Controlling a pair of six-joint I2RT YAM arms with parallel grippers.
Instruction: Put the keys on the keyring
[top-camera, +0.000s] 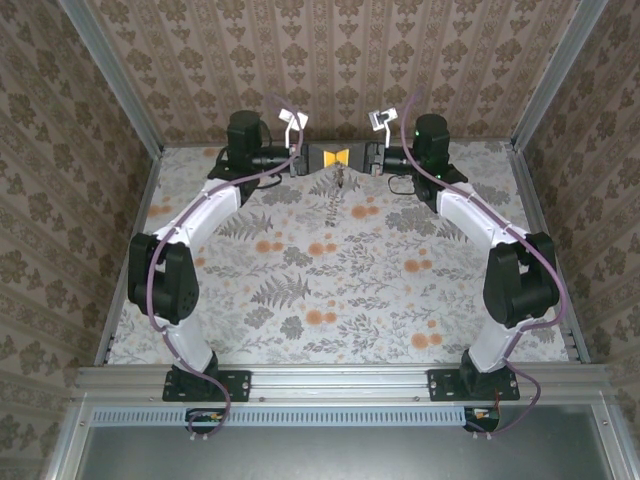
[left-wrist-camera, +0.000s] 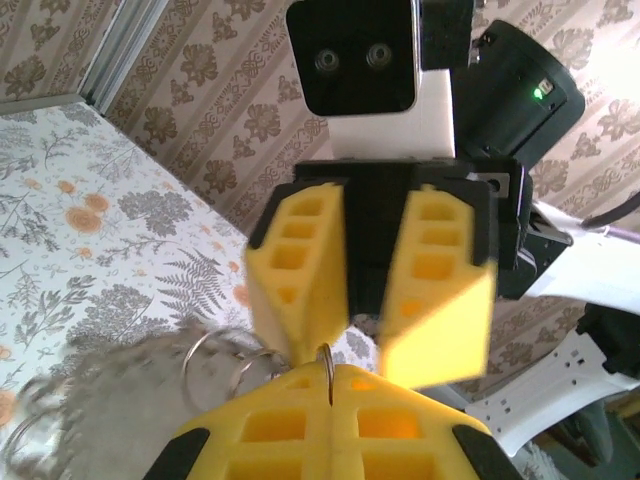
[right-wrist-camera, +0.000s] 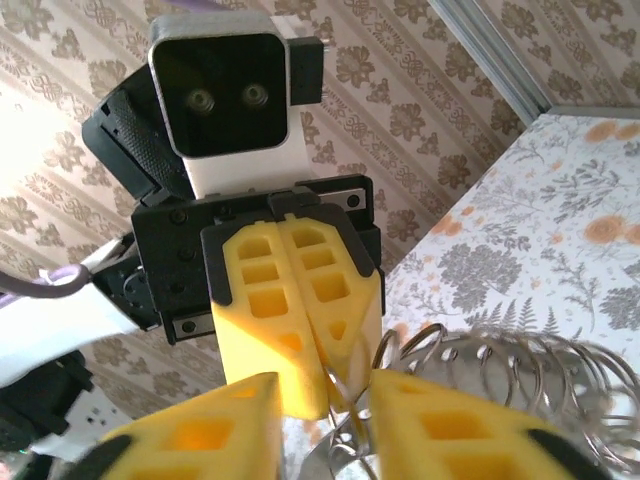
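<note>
On the left wrist feed the left gripper (left-wrist-camera: 330, 382) has its yellow jaws clenched flat together on the keyring (left-wrist-camera: 327, 360). It is a thin brownish loop standing edge-on out of the seam between them, so I see just a short arc poking up past the tips. Straight across, tip to tip with those jaws, sits the right gripper (left-wrist-camera: 365, 340). Its jaws are released: the two yellow blocks stand apart with a dark gap between them, flanking the loop without pressing on it as far as I can see. The right wrist feed gives me the same meeting turned round, with the right jaws spread at the bottom and the left arm's closed pair coming down into the gap between them. Just beside the clenched jaws a bunch of silver wire rings (right-wrist-camera: 520, 372) hangs in overlapping coils; I cannot tell whether they are threaded on the loop. From overhead, a thin pale strand (top-camera: 336, 200) runs from below the meeting jaws toward the arm bases, over the floral table (top-camera: 300, 290), and I cannot tell whether it touches the cloth. Further out, both arms rise from the near rail and bend inward, so the jaws meet at the far middle of the table, close to the patterned back wall (top-camera: 330, 60). Purple cables (top-camera: 152, 285) loop along the arms.
</note>
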